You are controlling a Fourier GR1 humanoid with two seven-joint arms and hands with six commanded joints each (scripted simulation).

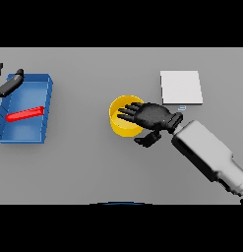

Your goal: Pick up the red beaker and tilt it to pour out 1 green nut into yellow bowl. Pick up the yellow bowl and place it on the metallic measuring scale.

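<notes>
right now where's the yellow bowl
In the head view the yellow bowl sits near the table's middle, partly under the right hand, with the metallic measuring scale just beyond on its right.

boxy white and grey right forearm ending in a dark, glossy right hand; left hand equally dark

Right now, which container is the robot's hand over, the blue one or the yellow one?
The yellow bowl. The right hand reaches over its rim with straight fingers. The blue bin sits far left, holding the red beaker.
</notes>
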